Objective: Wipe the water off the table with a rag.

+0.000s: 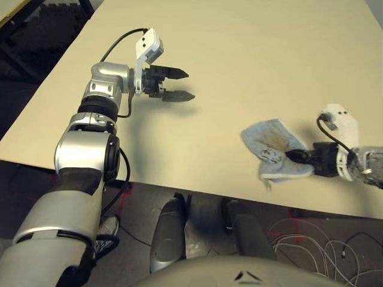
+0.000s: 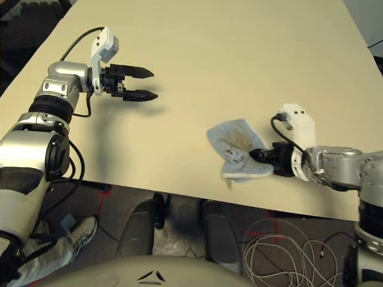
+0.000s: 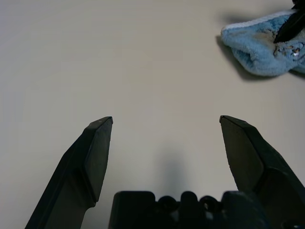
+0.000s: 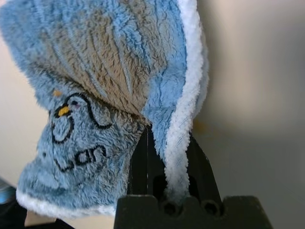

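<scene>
Head stereo pair looks down over surface (image 1: 239, 48); wrist cams close along fingers; all share rag (image 4: 105, 95).

On the floor (image 2: 90, 197) below the counter's near edge lies a tangle of white cables (image 2: 287, 245), toward the right. Red tape marks (image 1: 122, 194) cross the dark floor near the left, and a grey-and-white sneaker (image 2: 78, 234) rests beside them
</scene>
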You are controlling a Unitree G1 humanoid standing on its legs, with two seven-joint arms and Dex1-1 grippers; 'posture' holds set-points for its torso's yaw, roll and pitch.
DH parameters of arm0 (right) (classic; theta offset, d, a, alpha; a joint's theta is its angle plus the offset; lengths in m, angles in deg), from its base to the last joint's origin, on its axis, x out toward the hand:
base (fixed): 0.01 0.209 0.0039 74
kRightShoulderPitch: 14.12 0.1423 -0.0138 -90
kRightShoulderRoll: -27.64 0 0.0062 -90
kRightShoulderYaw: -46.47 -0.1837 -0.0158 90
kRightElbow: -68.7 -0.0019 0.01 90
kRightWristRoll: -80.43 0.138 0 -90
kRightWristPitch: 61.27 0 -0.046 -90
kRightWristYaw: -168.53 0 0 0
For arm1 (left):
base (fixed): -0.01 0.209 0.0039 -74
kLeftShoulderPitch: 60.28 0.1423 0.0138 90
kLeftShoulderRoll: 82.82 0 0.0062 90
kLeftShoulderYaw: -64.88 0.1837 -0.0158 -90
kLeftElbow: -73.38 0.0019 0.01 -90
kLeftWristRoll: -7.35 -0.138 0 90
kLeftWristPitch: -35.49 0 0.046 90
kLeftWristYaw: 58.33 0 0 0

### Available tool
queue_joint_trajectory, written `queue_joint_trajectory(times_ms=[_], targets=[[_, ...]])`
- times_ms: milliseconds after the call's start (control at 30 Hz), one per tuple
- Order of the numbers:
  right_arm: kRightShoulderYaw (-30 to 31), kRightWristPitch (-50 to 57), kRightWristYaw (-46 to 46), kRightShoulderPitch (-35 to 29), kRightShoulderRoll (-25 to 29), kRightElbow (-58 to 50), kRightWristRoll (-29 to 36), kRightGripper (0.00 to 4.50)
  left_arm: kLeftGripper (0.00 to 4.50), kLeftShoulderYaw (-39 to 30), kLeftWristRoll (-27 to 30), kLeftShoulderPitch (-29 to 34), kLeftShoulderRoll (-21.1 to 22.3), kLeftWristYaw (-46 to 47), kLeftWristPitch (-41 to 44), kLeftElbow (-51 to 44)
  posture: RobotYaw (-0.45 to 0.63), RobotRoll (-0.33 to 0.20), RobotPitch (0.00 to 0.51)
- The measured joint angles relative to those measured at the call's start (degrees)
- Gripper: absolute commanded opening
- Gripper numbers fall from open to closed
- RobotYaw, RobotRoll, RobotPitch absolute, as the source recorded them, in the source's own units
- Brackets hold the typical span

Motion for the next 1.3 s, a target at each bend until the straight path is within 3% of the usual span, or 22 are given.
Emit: queue_joint_trajectory(times_ms=[200, 333, 400, 567, 667, 767, 1033, 1133, 1300], targets=[[-0.2, 0.5, -1.0, 0.2, 4.3, 4.1, -6.2, 0.02, 4.5, 0.0, 0.0, 0.0, -0.2, 0.0, 0.0, 0.0, -0.09, 0.0, 0.256], [0.9, 1.1, -1.0, 4.1, 4.6, 7.3, -12.6, 0.02, 4.5, 0.0, 0.0, 0.0, -0.1, 0.0, -0.1, 0.1, -0.09, 0.0, 0.255], [2.4, 1.2, -1.3, 8.7, 3.6, 9.8, -15.9, 0.02, 4.5, 0.0, 0.0, 0.0, 0.1, 0.0, -0.1, 0.1, -0.09, 0.0, 0.254], [3.1, 0.9, -0.9, 28.2, -8.3, 11.8, -18.6, 0.02, 4.5, 0.0, 0.0, -0.3, -0.5, 0.0, -0.2, 0.3, -0.08, 0.0, 0.255], [3.3, 1.2, -0.5, 33.5, -12.3, 11.3, -15.2, 0.02, 4.5, 0.0, 0.0, -0.6, -0.7, 0.0, -0.2, 0.3, -0.08, 0.0, 0.255], [4.8, 1.2, -1.4, 34.1, -14.2, 10.2, -8.2, 0.02, 4.5, 0.0, 0.0, -0.7, -0.6, 0.0, -0.2, 0.3, -0.08, 0.0, 0.257], [6.3, 1.2, -11.9, 25.7, -16.3, 7.7, 10.6, 0.02, 4.5, 0.0, 0.0, -0.7, -0.4, 0.0, -0.2, 0.3, -0.08, 0.0, 0.258], [7.3, 1.2, -15.0, 21.2, -14.5, 7.8, 14.5, 0.02, 4.5, 0.0, 0.0, -0.7, -0.3, 0.1, -0.2, 0.3, -0.08, 0.0, 0.257], [7.6, 0.0, -16.3, 13.5, -5.7, 7.8, 22.3, 0.02, 4.5, 0.0, 0.0, -0.7, -0.1, 0.1, -0.2, 0.3, -0.08, 0.0, 0.257]])
